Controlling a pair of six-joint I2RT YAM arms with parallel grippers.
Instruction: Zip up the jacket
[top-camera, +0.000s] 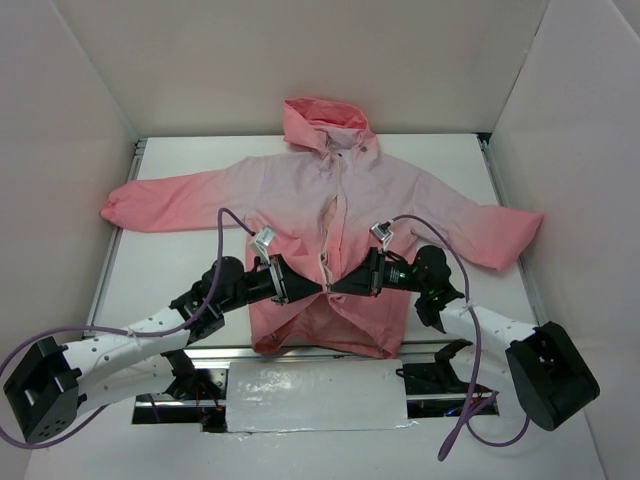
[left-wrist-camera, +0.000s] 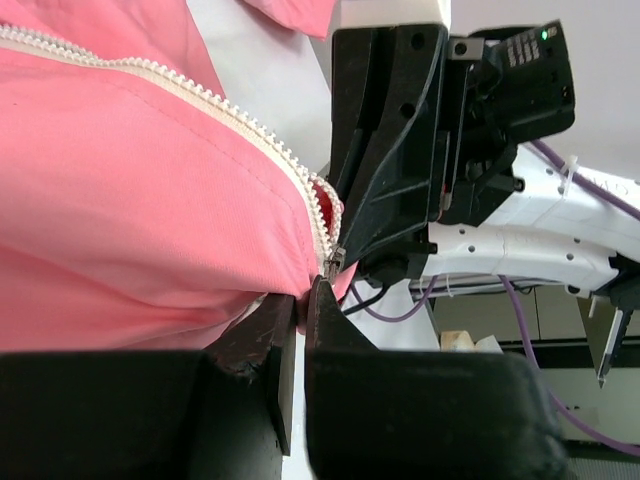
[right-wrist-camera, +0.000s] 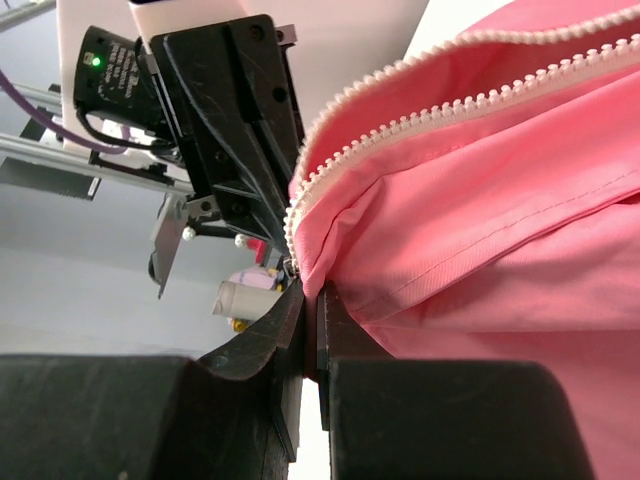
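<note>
On the white table (top-camera: 170, 290) in front of my two arms, the jacket (top-camera: 330, 200) is spread out face up. The hood is at the far end, the sleeves go out to both sides, and the hem points back toward the arm bases. The hem looks bunched and a bit lifted right where I've got hold of it.

The zipper (top-camera: 336, 215) runs down the middle of the jacket. Its long axis goes from my tools straight away toward the hood, so any pull has to travel away from the bases, up the table.

My left gripper (top-camera: 316, 289) comes in from the left and my right gripper (top-camera: 338, 288) from the right. They meet almost tip to tip at the bottom end of the zipper, so neither arm is really nearer. Each one has its own side of the front.

Both are squeezed nearly closed, with just pink fabric between the jaws. In the left wrist view the fingers (left-wrist-camera: 325, 320) pinch the cloth right under the last teeth, and the right wrist view shows the same thing on the other half.

There's a small metal bit (left-wrist-camera: 333, 262) at the end of the teeth. I can't tell if it's the slider or the pin. My guess is the two halves aren't joined at the bottom yet, so lining them up comes first.
</note>
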